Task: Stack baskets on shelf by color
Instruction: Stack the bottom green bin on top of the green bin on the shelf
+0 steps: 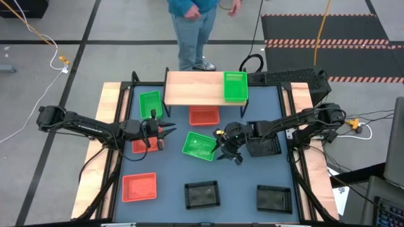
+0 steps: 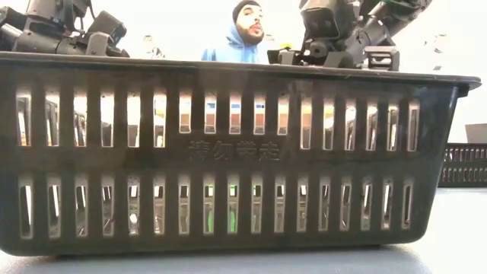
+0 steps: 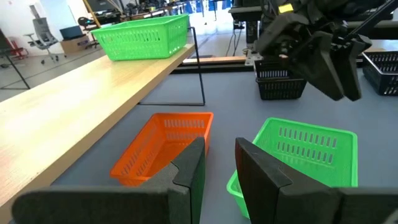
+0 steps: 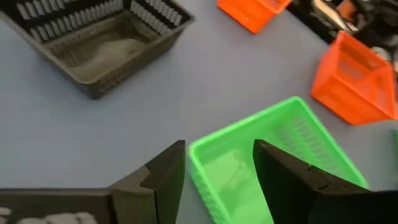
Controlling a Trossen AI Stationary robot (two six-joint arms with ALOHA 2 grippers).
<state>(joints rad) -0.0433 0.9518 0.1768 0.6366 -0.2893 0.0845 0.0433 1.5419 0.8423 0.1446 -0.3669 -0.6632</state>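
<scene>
Between the spread fingers of the right gripper (image 4: 217,171) sits the near rim of a green basket (image 4: 273,165), lying loose on the table (image 1: 252,170), tilted askew and not gripped; jaws wide apart, released. Ahead of those fingers, a black basket (image 4: 93,37) and two red baskets (image 4: 354,78) nearby. Across the table, left gripper (image 3: 217,168) hovering with fingers partly closed on nothing visible, a red basket (image 3: 165,146) and the same green basket just beyond the tips. On the shelf (image 1: 192,88), only one green basket (image 1: 235,86) so far, at the end nearer the right arm; another green one (image 1: 150,104) on the table beside the shelf's other end. Remaining reds and blacks scattered on the tabletop, well apart.

Judged step: early in the sorting, with the green stack just begun and the second green basket being taken up. Next move likely calls for lowering over the rim, closing firmly on the wall, lifting clear, then nesting squarely into the green basket already on the shelf.
</scene>
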